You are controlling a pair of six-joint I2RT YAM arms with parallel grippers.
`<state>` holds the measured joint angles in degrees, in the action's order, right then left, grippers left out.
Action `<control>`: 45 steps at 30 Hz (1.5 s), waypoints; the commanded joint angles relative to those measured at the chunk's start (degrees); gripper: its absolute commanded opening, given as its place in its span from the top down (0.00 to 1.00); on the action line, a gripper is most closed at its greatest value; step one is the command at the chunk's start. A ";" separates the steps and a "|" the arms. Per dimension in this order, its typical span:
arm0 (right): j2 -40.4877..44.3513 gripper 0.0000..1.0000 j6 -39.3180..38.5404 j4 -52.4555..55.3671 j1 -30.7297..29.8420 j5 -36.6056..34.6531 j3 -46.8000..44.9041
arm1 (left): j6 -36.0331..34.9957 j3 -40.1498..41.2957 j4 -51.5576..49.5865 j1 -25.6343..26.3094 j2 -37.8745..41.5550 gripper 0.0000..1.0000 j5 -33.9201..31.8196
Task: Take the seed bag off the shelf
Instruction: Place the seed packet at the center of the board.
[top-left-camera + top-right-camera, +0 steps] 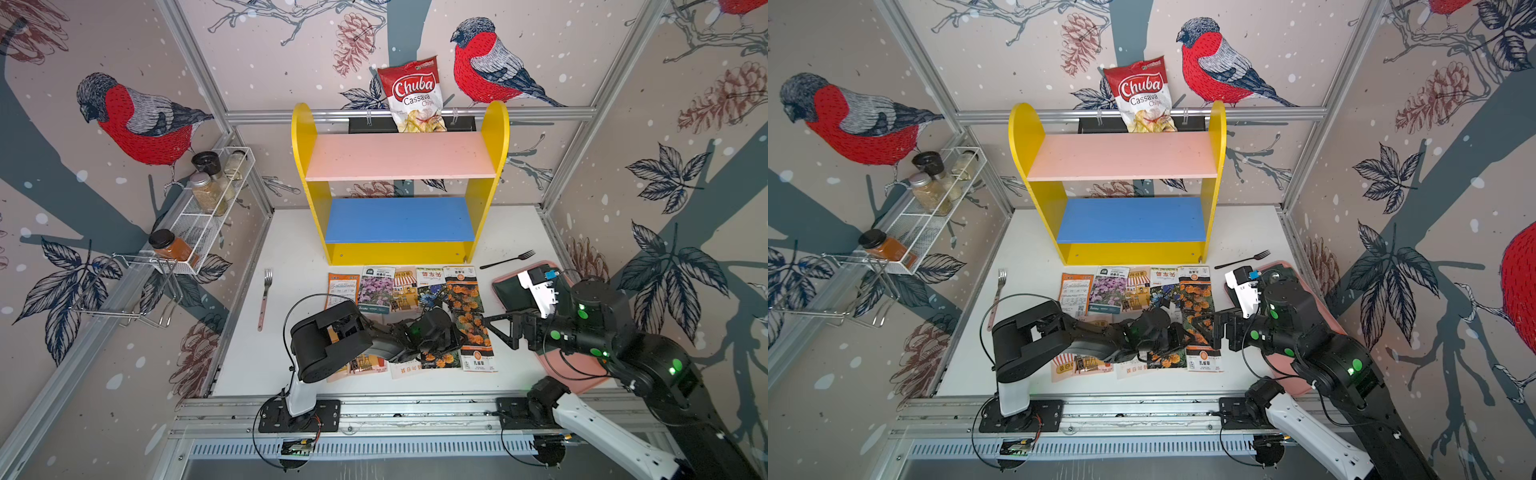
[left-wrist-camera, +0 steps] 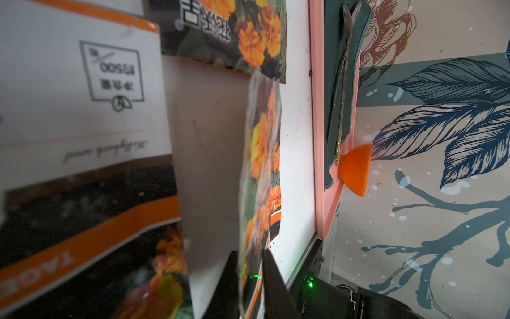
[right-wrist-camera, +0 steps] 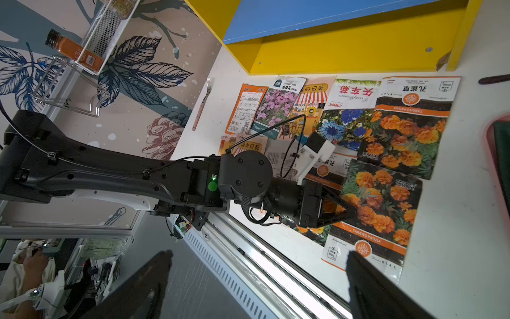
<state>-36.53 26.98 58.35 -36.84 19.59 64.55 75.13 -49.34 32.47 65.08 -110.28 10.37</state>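
two arms work low over the white table (image 1: 257,353), well out in front of the shelf (image 1: 399,158). the left gripper (image 2: 249,251) is down among a spread of seed packets. in the left wrist view a marigold seed bag (image 2: 262,154) stands edge-on between its dark fingers (image 2: 276,284). the fingers sit narrowly apart on either side of it, and i cannot tell whether they pinch it or only flank it. so the seed bag is off the shelf, out past the front of its yellow base.

the right gripper (image 1: 496,330) points at the left one from just beside it, about as far from the shelf. its jaws are spread wide with nothing between them. its arm passes over a pink tray (image 1: 582,382).

closer to the shelf, a row of five seed packets (image 1: 399,286) lies flat, edge to edge, just before the base. a pink-handled fork (image 1: 266,295) lies off one front corner of the shelf, and a black fork (image 1: 509,259) off the other.

behind the shelf's pink upper board a red and white chips bag (image 1: 415,95) stands upright against the back wall.
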 commanded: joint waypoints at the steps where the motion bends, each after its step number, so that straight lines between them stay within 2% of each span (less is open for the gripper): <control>1: -0.21 0.00 -0.61 -0.88 -0.08 -0.50 0.22 | -0.66 -0.76 -2.85 0.22 0.63 0.72 -0.44; 6: -0.55 0.00 -0.61 -1.28 -0.07 -0.35 0.22 | -3.05 -2.56 -8.22 0.27 1.37 0.52 -0.60; 11: -0.60 0.00 -0.70 -1.49 -0.08 -0.26 0.21 | -7.41 -5.56 -15.93 0.52 2.99 0.21 -3.08; 16: -0.88 0.00 -0.91 -1.56 -0.08 -0.40 0.22 | -12.68 -10.92 -24.05 0.92 3.05 0.04 -4.01; 32: -0.73 0.00 -1.06 -1.62 -0.07 -0.97 1.02 | -16.53 -7.52 -29.37 0.76 12.20 0.03 -8.22; 38: -0.05 0.00 -1.40 -4.07 -0.05 0.07 0.86 | -20.71 -6.46 -35.00 -0.92 19.78 0.04 -11.72; 45: -0.55 0.00 -2.55 -7.39 -0.07 -1.22 -0.11 | -27.41 -3.82 -42.73 -6.06 32.68 0.04 -14.78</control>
<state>-36.82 25.61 54.85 -36.84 18.96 64.84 52.29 -53.78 -5.19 60.36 -80.93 -1.69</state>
